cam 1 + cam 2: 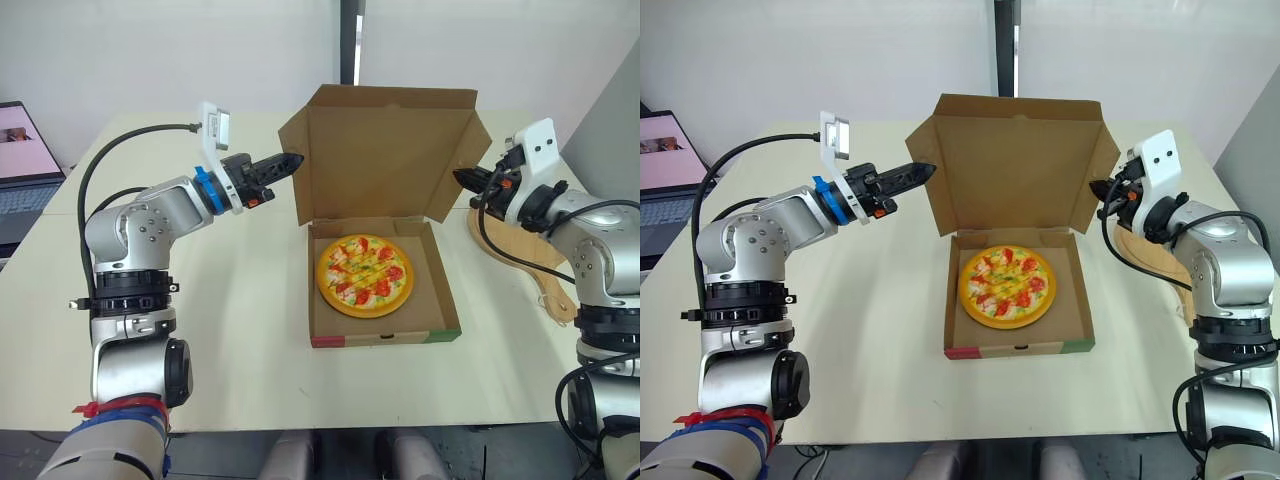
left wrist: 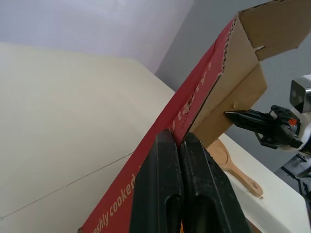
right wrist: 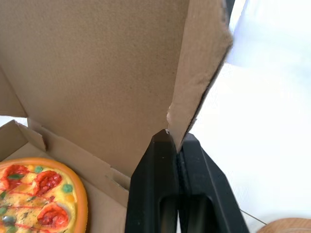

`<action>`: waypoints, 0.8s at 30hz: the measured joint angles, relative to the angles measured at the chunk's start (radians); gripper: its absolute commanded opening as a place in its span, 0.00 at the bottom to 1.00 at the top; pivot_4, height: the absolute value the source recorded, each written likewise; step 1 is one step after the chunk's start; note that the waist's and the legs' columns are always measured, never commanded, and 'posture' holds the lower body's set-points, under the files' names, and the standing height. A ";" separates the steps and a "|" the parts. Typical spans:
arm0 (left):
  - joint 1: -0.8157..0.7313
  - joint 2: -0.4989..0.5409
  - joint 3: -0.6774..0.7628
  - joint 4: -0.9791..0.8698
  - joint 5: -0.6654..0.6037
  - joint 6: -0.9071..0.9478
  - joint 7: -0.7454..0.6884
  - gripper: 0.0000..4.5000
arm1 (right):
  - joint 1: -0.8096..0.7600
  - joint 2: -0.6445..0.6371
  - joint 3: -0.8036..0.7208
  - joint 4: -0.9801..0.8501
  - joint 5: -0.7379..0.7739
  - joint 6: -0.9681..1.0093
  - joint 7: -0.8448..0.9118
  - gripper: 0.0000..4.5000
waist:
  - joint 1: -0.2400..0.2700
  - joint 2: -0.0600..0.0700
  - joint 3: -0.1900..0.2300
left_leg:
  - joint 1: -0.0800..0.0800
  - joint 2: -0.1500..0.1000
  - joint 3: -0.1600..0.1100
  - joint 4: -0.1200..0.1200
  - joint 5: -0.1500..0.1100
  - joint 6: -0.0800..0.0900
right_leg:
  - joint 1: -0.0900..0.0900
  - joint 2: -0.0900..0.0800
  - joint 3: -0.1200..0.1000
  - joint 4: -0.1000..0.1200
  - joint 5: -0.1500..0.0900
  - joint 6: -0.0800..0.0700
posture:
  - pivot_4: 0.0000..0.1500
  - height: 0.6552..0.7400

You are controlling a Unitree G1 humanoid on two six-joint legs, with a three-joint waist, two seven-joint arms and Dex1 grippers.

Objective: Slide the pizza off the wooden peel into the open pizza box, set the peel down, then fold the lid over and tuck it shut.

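Left gripper [image 1: 293,159] jaws pressed together, tips nipping edge of lid's [image 1: 385,150] left side flap. Right gripper [image 1: 461,177] jaws likewise together, tips nipping lower edge of right side flap. Lid upright, both flaps splayed outward. Box [image 1: 380,338] base flat on table [image 1: 240,330], between arms. Pizza [image 1: 365,275] lying inside base, roughly centred. Wooden peel [image 1: 553,292] flat on table right of box, under right arm, apart from box. Laptop [image 1: 20,170] at far left edge.
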 measured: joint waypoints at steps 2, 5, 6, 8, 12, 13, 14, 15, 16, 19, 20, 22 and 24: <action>-0.001 -0.015 0.000 -0.012 0.003 -0.001 0.027 0.00 | 0.000 0.006 0.000 -0.018 0.000 0.018 -0.029 0.01 | -0.001 0.000 0.000 | 0.000 0.000 0.000 0.000 0.000 0.000 | 0.000 0.000 0.000 0.000 0.000 0.000 | 1.00 1.00; -0.004 -0.047 -0.009 -0.034 0.018 -0.003 0.070 0.00 | 0.000 0.017 -0.001 -0.042 -0.008 0.048 -0.090 0.01 | -0.001 0.000 0.000 | 0.000 0.000 0.000 0.000 0.000 0.000 | 0.000 0.000 0.000 0.001 0.000 0.000 | 1.00 1.00; -0.008 -0.060 -0.013 -0.033 0.025 -0.004 0.087 0.00 | 0.002 0.019 -0.001 -0.046 -0.014 0.051 -0.106 0.01 | 0.000 0.000 0.000 | 0.000 0.000 0.000 0.000 0.000 0.000 | 0.000 0.000 0.000 0.000 0.000 0.000 | 1.00 1.00; -0.014 -0.081 -0.018 -0.032 0.037 -0.009 0.109 0.00 | 0.005 0.020 0.000 -0.057 -0.026 0.052 -0.128 0.01 | 0.001 0.000 0.000 | 0.000 0.000 0.001 0.000 0.000 0.000 | -0.001 0.000 0.001 0.001 0.000 0.000 | 1.00 1.00; -0.048 -0.124 -0.026 0.003 0.073 -0.034 0.149 0.00 | 0.010 0.020 0.000 -0.065 -0.047 0.047 -0.159 0.01 | 0.001 0.000 0.000 | 0.000 0.000 0.001 0.000 0.000 0.000 | -0.001 0.000 0.001 0.001 0.000 0.000 | 1.00 1.00; -0.056 -0.137 -0.027 0.004 0.077 -0.034 0.166 0.00 | 0.013 0.020 0.000 -0.071 -0.047 0.050 -0.170 0.01 | 0.000 0.000 0.000 | -0.001 0.000 0.002 0.000 0.000 0.000 | -0.001 0.000 0.001 0.001 0.000 0.000 | 1.00 1.00; -0.058 -0.144 -0.027 0.002 0.078 -0.034 0.176 0.00 | 0.015 0.021 -0.001 -0.080 -0.047 0.056 -0.175 0.01 | 0.000 0.000 0.000 | -0.001 0.000 0.002 0.000 0.000 0.000 | -0.002 0.000 0.001 0.002 0.000 0.000 | 1.00 1.00; -0.058 -0.153 -0.027 -0.005 0.078 -0.029 0.191 0.00 | 0.017 0.022 -0.002 -0.098 -0.046 0.071 -0.185 0.01 | -0.001 0.000 0.000 | -0.001 0.000 0.002 0.000 0.000 0.000 | -0.003 0.000 0.002 0.002 0.000 0.000 | 1.00 1.00; -0.056 -0.161 -0.023 -0.020 0.078 -0.022 0.209 0.00 | 0.021 0.025 -0.005 -0.126 -0.044 0.092 -0.197 0.01 | -0.001 0.000 0.000 | -0.003 0.000 0.003 0.000 0.000 0.000 | -0.006 0.000 0.002 0.005 0.000 0.000 | 1.00 1.00; -0.031 -0.186 -0.014 -0.104 0.076 0.005 0.267 0.00 | 0.045 0.056 -0.020 -0.227 -0.038 0.166 -0.246 0.01 | -0.004 0.000 0.000 | -0.006 -0.001 0.006 0.000 0.000 0.000 | -0.014 -0.001 0.005 0.015 0.000 0.000 | 1.00 1.00; -0.022 -0.191 -0.011 -0.126 0.075 0.015 0.280 0.00 | 0.053 0.065 -0.024 -0.248 -0.038 0.181 -0.258 0.01 | -0.005 0.000 0.000 | -0.005 0.000 0.006 0.000 0.000 0.000 | -0.014 -0.001 0.005 0.015 0.000 0.000 | 1.00 1.00; 0.013 -0.213 -0.008 -0.189 0.065 0.041 0.312 0.00 | 0.077 0.102 -0.033 -0.304 -0.037 0.225 -0.295 0.01 | -0.008 0.000 0.000 | -0.005 0.000 0.006 0.000 0.000 0.000 | -0.015 -0.001 0.005 0.016 0.000 0.000 | 1.00 1.00; 0.043 -0.236 0.006 -0.248 0.049 0.071 0.348 0.00 | 0.102 0.135 -0.046 -0.353 -0.037 0.256 -0.329 0.01 | -0.007 0.000 0.000 | -0.005 0.000 0.006 0.001 0.000 -0.001 | -0.014 -0.001 0.006 0.016 0.000 0.000 | 1.00 1.00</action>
